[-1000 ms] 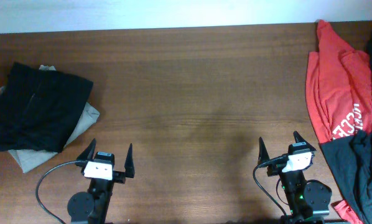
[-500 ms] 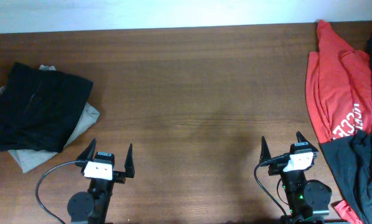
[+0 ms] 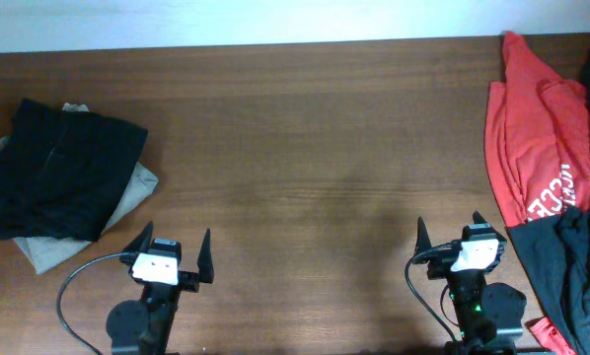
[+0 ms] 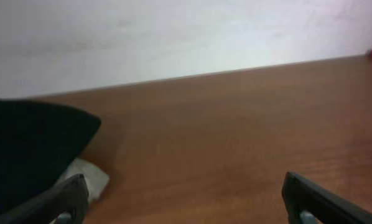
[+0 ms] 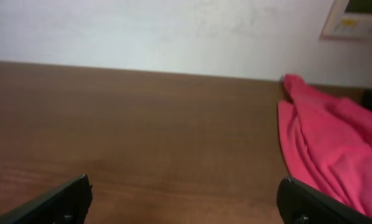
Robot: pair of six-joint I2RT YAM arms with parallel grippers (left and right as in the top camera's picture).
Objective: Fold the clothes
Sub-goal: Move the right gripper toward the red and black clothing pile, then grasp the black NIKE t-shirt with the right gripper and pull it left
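Observation:
A folded black garment point(image 3: 63, 182) lies on a folded beige one point(image 3: 137, 187) at the table's left; both also show in the left wrist view, the black one point(image 4: 30, 149) and the beige one point(image 4: 86, 180). A red garment with white lettering point(image 3: 537, 148) lies crumpled at the right edge, also in the right wrist view point(image 5: 329, 149). A black garment point(image 3: 566, 276) lies over its lower part. My left gripper point(image 3: 169, 244) is open and empty at the front left. My right gripper point(image 3: 450, 229) is open and empty at the front right, just left of the black garment.
The brown wooden table point(image 3: 305, 148) runs between the two piles. A white wall point(image 5: 161, 31) stands behind the far edge, with a small panel point(image 5: 357, 15) on it at the right.
My right gripper has shifted slightly to the right, toward the pile at the right edge. The left arm and the clothes have not moved.

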